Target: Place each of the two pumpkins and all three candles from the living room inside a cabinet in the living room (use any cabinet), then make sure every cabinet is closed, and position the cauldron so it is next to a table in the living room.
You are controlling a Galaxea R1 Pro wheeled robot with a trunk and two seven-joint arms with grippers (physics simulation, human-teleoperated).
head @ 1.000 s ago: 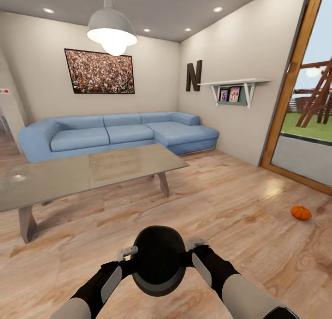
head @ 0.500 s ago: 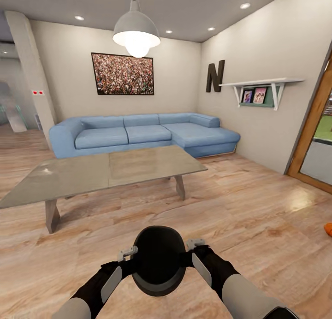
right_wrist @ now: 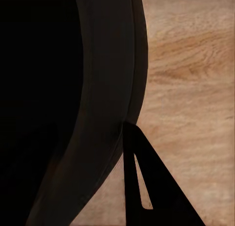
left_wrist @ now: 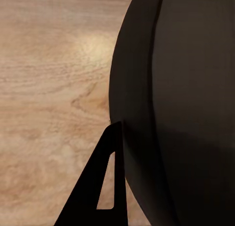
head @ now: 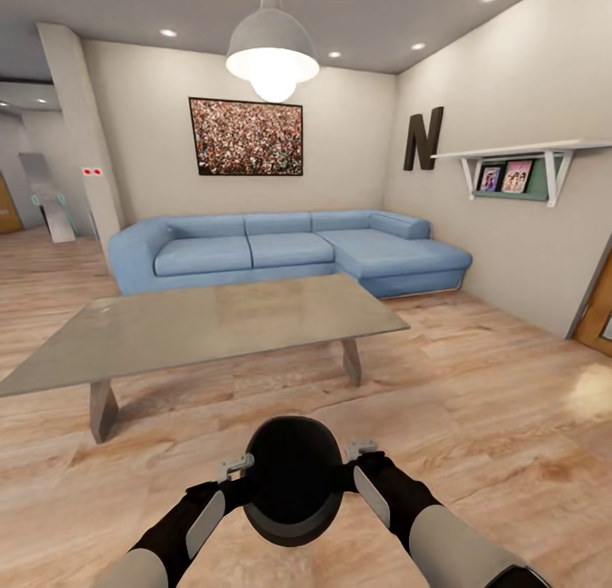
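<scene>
The matte black cauldron (head: 293,479) hangs low in front of me over the wooden floor, mouth towards the head camera, held between both arms. My left gripper (head: 236,467) is shut on its left rim and my right gripper (head: 357,449) on its right rim. The left wrist view has the cauldron (left_wrist: 186,108) wall with one dark finger (left_wrist: 105,187) against its outside. In the right wrist view the cauldron (right_wrist: 58,108) rim has a finger (right_wrist: 147,187) on its outer side. The grey table (head: 212,320) stands a short way ahead. The pumpkins, candles and cabinet are out of view.
A blue corner sofa (head: 280,250) lines the far wall behind the table. At right, a wall shelf (head: 518,159) and a door frame (head: 595,316). Open wooden floor (head: 493,418) spreads to the right, and a passage opens at far left (head: 34,214).
The head view has swung left, so the table and sofa shifted right in the picture and the orange pumpkin on the floor left the frame. Both grippers still hold the cauldron the same way.
</scene>
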